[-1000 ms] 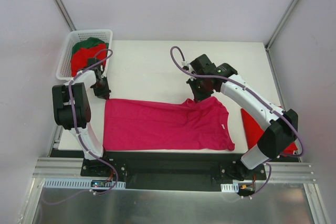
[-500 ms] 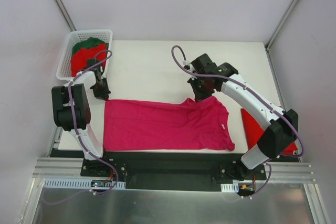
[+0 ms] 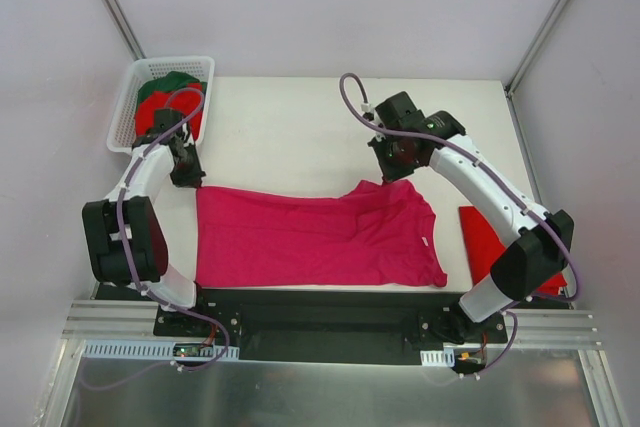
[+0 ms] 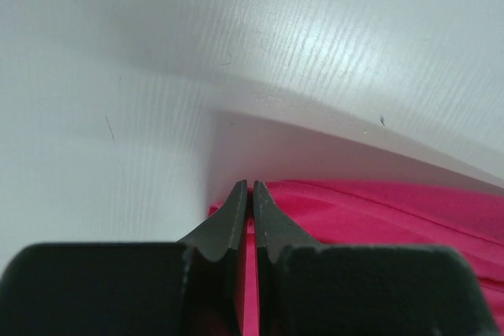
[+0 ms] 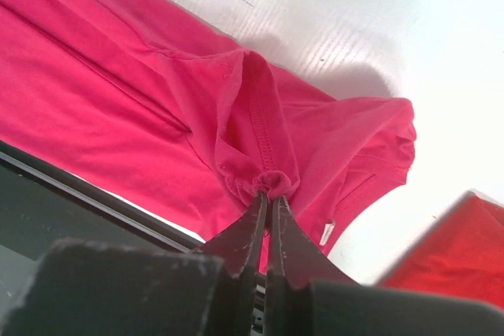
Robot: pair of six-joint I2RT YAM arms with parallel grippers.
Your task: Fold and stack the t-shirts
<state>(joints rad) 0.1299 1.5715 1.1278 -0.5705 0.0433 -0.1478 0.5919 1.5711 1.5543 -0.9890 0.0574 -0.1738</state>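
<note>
Magenta t-shirt (image 3: 310,242) lies on worktop (image 3: 290,137) with its back edge held up between both arms' fingers, right fingers (image 5: 261,208) pinching a small bunch of it, left fingers (image 4: 242,204) clenched at its corner, catch unclear, so lifting may slip one side and skew the fold.

One magenta-pink cloth t-shirt (image 3: 310,237); one bright red folded t-shirt (image 3: 482,239); one dark green t-shirt (image 3: 175,79); red cloth (image 3: 152,113) of unclear number inside one white plastic lattice basket (image 3: 120,113).
</note>
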